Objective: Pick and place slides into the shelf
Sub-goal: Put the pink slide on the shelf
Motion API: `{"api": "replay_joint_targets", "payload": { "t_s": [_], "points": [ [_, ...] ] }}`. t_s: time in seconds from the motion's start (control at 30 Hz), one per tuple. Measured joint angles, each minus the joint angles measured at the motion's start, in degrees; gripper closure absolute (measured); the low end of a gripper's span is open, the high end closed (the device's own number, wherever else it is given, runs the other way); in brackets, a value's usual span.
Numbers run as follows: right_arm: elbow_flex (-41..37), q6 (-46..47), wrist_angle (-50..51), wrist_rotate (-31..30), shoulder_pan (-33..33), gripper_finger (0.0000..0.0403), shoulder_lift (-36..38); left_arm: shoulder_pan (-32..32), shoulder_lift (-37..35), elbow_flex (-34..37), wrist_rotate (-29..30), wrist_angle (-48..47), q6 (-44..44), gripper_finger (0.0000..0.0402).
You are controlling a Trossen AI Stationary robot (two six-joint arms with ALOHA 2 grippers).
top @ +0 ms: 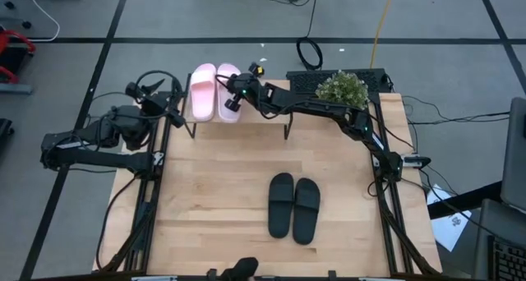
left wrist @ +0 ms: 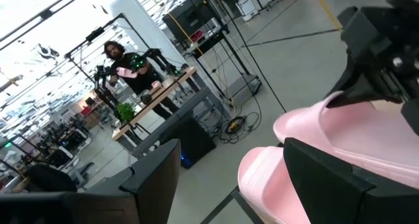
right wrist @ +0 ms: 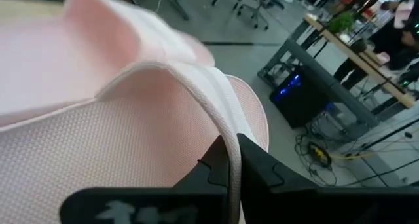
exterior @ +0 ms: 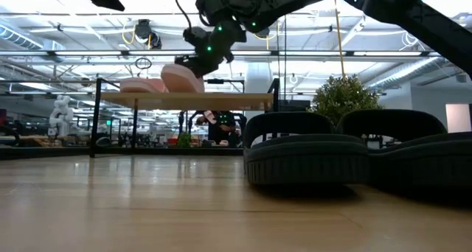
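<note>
From above, the right claw [top: 233, 99] reaches across to the shelf [top: 271, 108] at the bench's [top: 214, 199] far edge, over the second pink slide [top: 227, 93] lying near-to-far beside its mate [top: 202, 92]; the black pair [top: 293, 205] waits nearer, closest to the right arm. The right wrist view shows its fingers clenched on that slide's strap [right wrist: 216, 112]. The left claw [top: 156, 90] hovers just left of the shelf, released.

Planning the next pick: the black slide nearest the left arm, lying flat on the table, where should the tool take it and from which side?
Probably by the wide strap of the left black slide, coming straight down from above. It lies sole-down with the strap arching over the footbed, leaving a gap for one finger. The other black slide lies close beside it, so side grips look cramped.
</note>
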State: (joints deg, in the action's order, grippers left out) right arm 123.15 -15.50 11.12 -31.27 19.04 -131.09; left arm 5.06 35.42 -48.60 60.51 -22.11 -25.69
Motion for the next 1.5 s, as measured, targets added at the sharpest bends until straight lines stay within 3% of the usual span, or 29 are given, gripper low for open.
{"api": "replay_joint_targets", "payload": {
  "t_s": [1.5],
  "points": [
    [-0.8, 0.7, -10.8, -1.6, -0.4, 0.039, -3.9, 0.0, 2.1, 0.0, -0.2, 0.1, 0.0, 0.0128]
  ]
}}
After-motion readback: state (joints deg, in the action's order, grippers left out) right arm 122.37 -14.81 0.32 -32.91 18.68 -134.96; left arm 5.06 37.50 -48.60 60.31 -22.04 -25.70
